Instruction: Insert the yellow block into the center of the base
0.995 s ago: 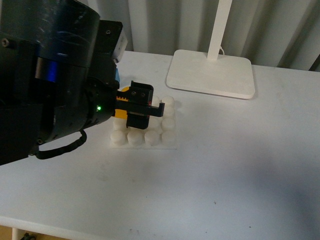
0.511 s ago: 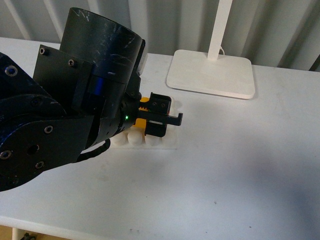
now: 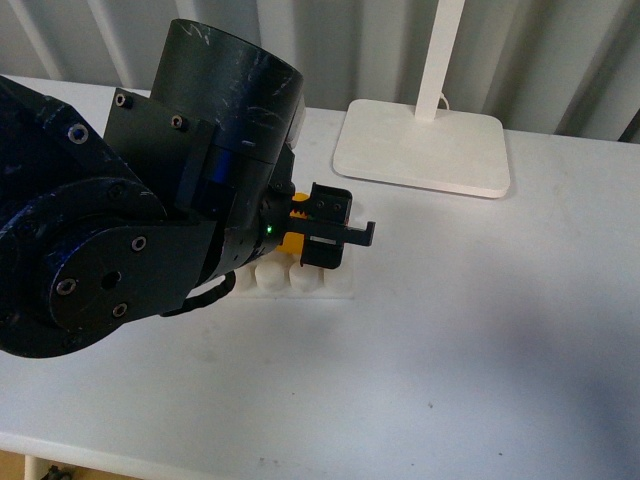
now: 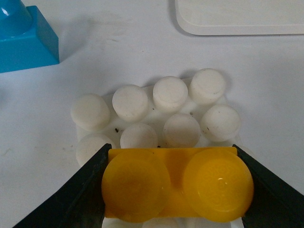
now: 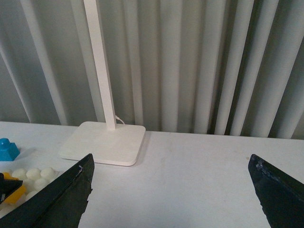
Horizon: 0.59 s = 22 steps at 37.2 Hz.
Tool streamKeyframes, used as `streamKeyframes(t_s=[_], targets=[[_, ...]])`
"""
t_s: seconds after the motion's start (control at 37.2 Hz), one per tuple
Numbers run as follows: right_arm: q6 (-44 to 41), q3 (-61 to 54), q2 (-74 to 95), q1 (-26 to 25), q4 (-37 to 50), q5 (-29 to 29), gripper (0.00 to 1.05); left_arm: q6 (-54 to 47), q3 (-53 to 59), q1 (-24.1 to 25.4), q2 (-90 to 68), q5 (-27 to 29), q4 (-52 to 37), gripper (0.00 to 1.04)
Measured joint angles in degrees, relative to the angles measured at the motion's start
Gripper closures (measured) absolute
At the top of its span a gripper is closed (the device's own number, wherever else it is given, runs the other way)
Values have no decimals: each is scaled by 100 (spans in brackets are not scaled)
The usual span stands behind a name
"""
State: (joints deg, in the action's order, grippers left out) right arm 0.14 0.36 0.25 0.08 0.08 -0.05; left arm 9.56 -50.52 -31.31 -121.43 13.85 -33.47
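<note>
Left gripper [image 3: 338, 228], shifted rightward toward frame centre since a second ago, clamps the yellow block [image 4: 175, 183] over the base [image 4: 156, 110] at lower frame; right gripper [image 5: 171, 190] spread wide.

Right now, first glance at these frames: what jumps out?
The left arm fills the left half of the front view as a dark bulk, with the left gripper clamped on the yellow block over the studded white base. A white lamp foot sits at the back right of the table; a blue block lies apart from the base.
</note>
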Motion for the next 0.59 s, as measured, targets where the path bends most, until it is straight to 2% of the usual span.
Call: streamKeyframes(t_s=[0.59], targets=[[0, 0, 0, 0, 0, 0, 9, 238, -63, -42, -9, 81, 186, 39]])
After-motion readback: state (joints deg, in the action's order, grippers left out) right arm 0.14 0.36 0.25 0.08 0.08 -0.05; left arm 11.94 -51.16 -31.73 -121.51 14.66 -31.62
